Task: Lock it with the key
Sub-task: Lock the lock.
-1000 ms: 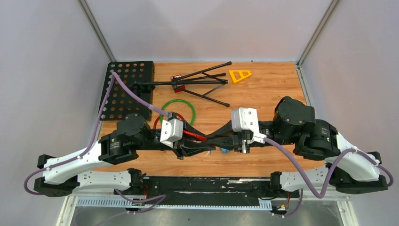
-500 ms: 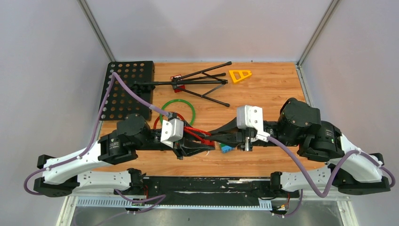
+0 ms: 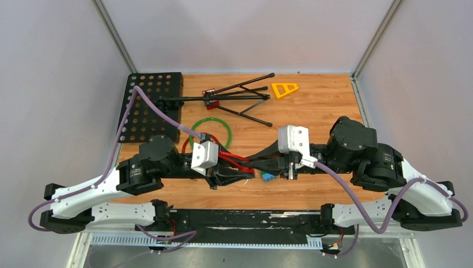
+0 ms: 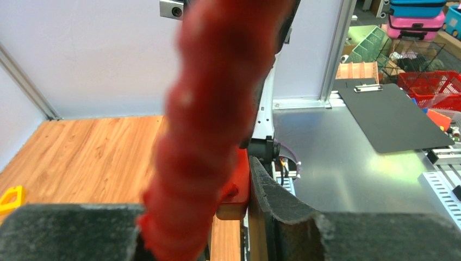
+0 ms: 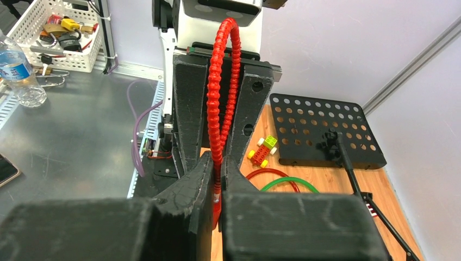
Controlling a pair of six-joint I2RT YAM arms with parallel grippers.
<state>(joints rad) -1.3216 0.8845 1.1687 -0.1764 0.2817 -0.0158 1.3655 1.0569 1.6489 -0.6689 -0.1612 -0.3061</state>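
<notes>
Top external: left tool [image 3: 237, 170] clamped on red cable lock [image 3: 231, 159]; right tool [image 3: 257, 163] also clamped on it, at lock's 3 o'clock, nearer arm; cable axis 10-to-4.

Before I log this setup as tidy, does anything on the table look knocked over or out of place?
The black music stand lies flat across the far side of the table instead of standing upright. Nothing looks spilled or broken.
</notes>
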